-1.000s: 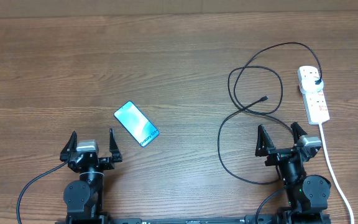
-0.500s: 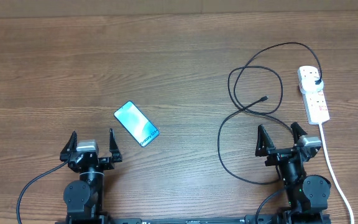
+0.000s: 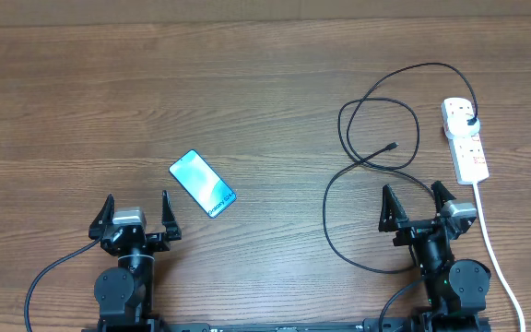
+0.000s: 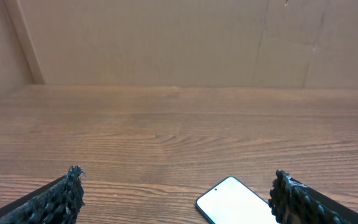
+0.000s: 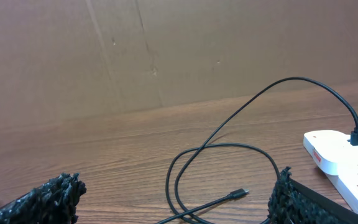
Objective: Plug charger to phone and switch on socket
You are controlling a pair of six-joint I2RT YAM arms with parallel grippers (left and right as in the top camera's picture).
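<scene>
The phone (image 3: 202, 183) lies flat with its cyan-blue screen up, left of centre; in the left wrist view (image 4: 238, 202) it looks white, between the fingers. The black charger cable (image 3: 376, 138) loops on the right. Its connector tip (image 3: 392, 146) lies free on the table, also in the right wrist view (image 5: 241, 193). Its black plug (image 3: 469, 121) sits in the white socket strip (image 3: 466, 140), seen too in the right wrist view (image 5: 344, 158). My left gripper (image 3: 136, 210) is open and empty, just near of the phone. My right gripper (image 3: 417, 201) is open and empty, near of the cable loops.
The strip's thick white cord (image 3: 496, 249) runs down the right side past my right arm. A brown cardboard wall (image 5: 179, 50) stands at the table's far edge.
</scene>
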